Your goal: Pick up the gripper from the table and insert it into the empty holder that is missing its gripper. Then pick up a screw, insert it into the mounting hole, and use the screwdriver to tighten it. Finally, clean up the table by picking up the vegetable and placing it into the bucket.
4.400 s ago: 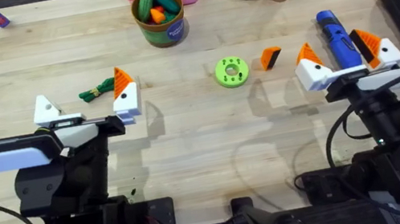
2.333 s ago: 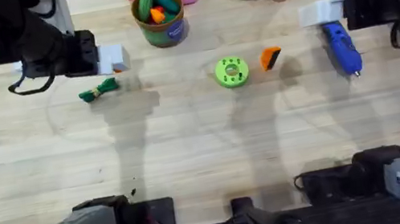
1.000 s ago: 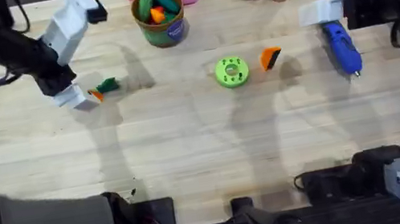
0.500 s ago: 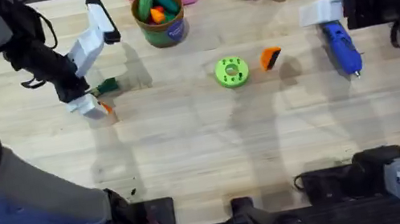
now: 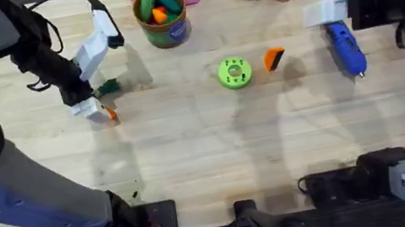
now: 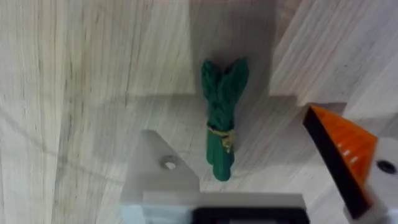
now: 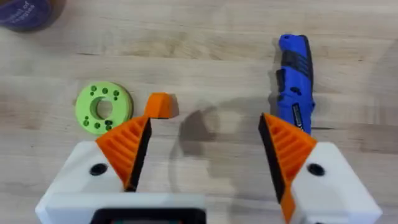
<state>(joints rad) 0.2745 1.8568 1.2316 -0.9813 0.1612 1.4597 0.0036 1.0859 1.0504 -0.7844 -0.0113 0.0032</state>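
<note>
The left gripper hovers above the tabletop with its fingers spread around the vegetable. In the left wrist view the leafy bunch lies in the gap between them, its long axis running away from the wrist, stem end nearest and leaves farthest. One side carries an orange pad; the other is a bare white holder with no pad on it. Closing across that short axis looks like the next step, though the vegetable sits nearer the holder than the padded finger.

The left arm is the closer one to the vegetable. The right gripper hovers at the far right, fingers spread and holding nothing, both orange pads in place. Ahead of it lie the screwdriver, long axis pointing away from the wrist, and the small orange gripper touching or just beside the green disc.

Count: one vegetable, one screwdriver, one loose gripper, one disc, one bucket at the far edge, already holding toy vegetables. I cannot tell a screw apart.
</note>
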